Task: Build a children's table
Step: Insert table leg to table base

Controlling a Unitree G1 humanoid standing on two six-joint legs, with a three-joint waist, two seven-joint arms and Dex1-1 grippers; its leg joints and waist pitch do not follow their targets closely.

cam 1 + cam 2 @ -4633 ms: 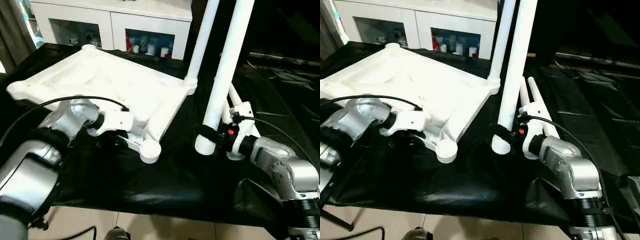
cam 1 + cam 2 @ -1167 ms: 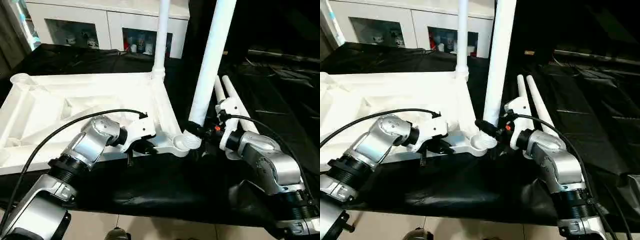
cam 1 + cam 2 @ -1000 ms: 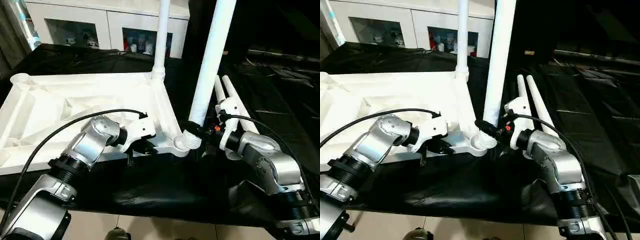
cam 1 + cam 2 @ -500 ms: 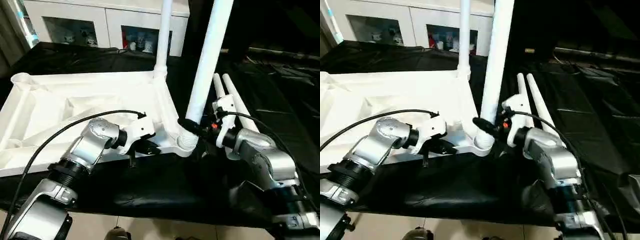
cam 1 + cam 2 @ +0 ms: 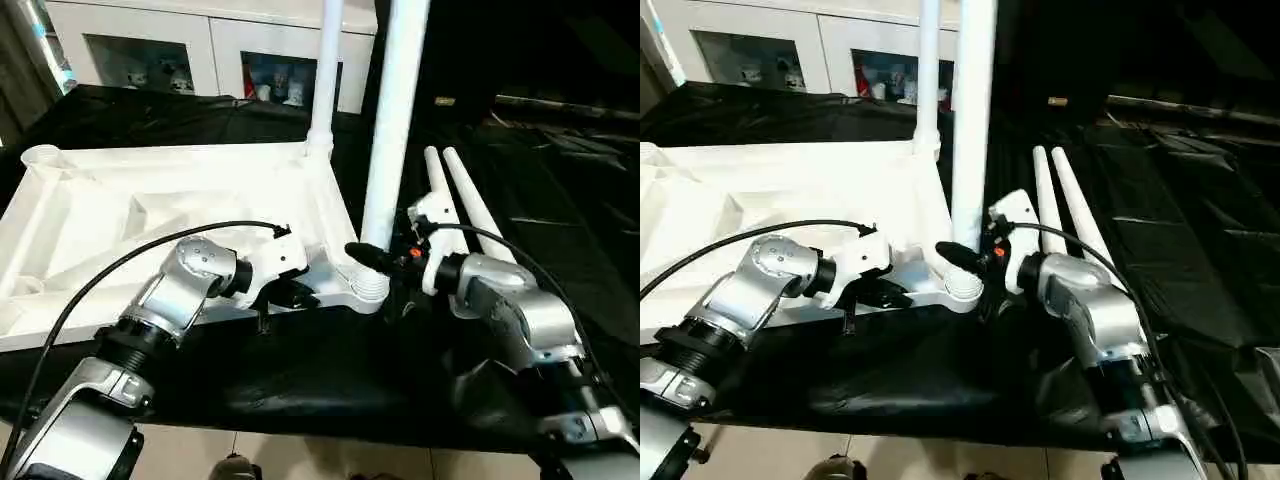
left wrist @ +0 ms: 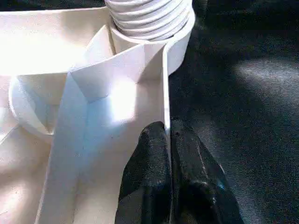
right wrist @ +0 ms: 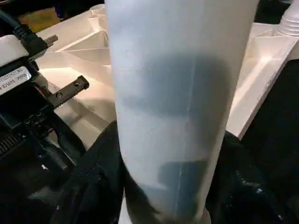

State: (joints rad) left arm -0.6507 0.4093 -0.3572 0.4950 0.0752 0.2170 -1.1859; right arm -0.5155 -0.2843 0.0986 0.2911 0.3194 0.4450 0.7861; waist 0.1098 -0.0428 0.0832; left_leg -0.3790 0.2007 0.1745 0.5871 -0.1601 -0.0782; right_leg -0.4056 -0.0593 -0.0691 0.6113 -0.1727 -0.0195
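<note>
The white tabletop lies underside up on the black cloth, ribs showing. One white leg stands upright in its far right corner socket. My right gripper is shut on a second leg, which stands nearly upright with its threaded end in the near right corner socket. In the right wrist view this leg sits between the black fingers. My left gripper is shut on the tabletop's near rim just left of that socket, its fingers pinching the thin wall.
Two more white legs lie side by side on the black cloth behind my right forearm. A white glass-door cabinet stands behind the work surface. The black cloth's front edge runs below my arms. A black cable loops over my left forearm.
My right gripper has swung the held leg from leaning right to nearly upright and shifted it left, so its threaded end now sits in the near corner socket. The left gripper has moved sideways and closed on the near rim.
</note>
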